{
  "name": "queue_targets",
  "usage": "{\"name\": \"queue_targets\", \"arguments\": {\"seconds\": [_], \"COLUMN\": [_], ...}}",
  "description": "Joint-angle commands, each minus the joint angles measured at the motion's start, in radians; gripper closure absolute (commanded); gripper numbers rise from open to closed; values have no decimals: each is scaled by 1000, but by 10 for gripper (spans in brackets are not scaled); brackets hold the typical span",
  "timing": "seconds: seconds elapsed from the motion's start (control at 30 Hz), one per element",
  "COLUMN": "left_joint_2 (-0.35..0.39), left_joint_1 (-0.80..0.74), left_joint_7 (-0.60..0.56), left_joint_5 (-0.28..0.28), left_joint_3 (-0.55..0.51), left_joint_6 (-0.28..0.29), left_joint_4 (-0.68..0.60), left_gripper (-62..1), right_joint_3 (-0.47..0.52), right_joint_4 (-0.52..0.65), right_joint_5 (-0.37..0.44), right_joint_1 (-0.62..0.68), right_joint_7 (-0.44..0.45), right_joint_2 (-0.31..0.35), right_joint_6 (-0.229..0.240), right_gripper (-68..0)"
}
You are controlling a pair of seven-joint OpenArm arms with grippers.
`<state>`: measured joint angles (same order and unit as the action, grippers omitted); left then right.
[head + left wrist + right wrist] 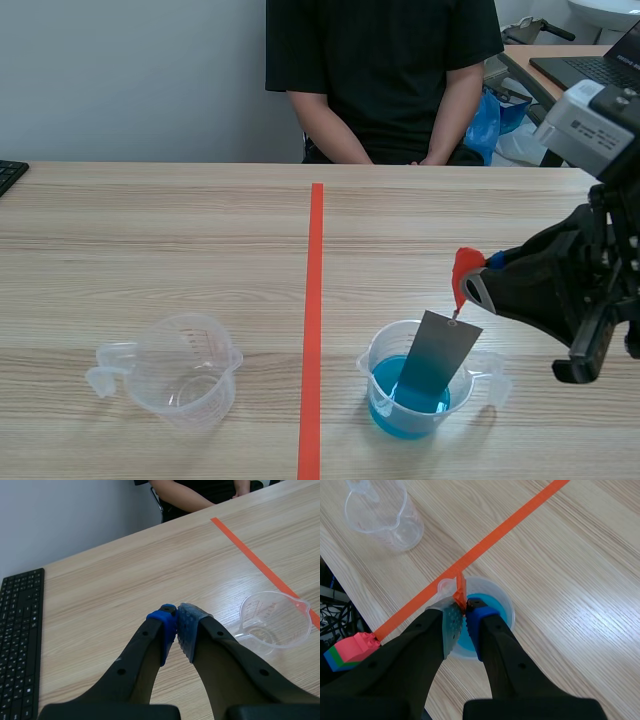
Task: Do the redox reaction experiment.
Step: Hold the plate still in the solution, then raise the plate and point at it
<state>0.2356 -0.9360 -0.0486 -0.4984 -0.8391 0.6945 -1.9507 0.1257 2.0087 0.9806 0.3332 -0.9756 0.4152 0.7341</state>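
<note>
We see the right gripper (478, 286) pinching an orange-red clip (464, 270); its grey metal sheet (437, 358) hangs tilted into the blue liquid (384, 388) of a clear cup (372, 352) right of the tape line (314, 300). Another clear cup (190, 372) stands left of the line.

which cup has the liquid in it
The cup right of the tape line: it has blue liquid, and the right hand holds a grey plate in it by a red clip. The other cup, left of the line, looks empty.
</note>
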Motion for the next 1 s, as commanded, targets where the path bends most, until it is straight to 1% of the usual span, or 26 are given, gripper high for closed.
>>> {"name": "queue_targets", "arguments": {"seconds": [0.0,0.2,0.33,0.6,0.77,0.97], "left_joint_2": [0,0,0,0,0,0], "left_joint_1": [3,3,3,3,3,3], "left_joint_7": [-10,-10,-10,-10,-10,-10], "left_joint_5": [-15,-15,-15,-15,-15,-15], "left_joint_3": [6,6,6,6,6,6], "left_joint_6": [2,2,2,2,2,2], "left_joint_4": [-12,-12,-12,-12,-12,-12], "left_gripper": [-46,-46,-46,-46,-47,-46], "right_joint_3": [6,9,34,99,136,180], "right_joint_4": [32,96,137,201,221,265], "right_joint_5": [16,29,57,145,201,243], "right_joint_1": [-1,0,0,0,0,0], "right_joint_7": [-10,-41,-69,-141,-167,-190], "right_joint_2": [6,6,6,6,6,6], "right_joint_6": [11,11,11,11,11,11], "right_gripper": [-17,-17,-17,-17,-17,-17]}}
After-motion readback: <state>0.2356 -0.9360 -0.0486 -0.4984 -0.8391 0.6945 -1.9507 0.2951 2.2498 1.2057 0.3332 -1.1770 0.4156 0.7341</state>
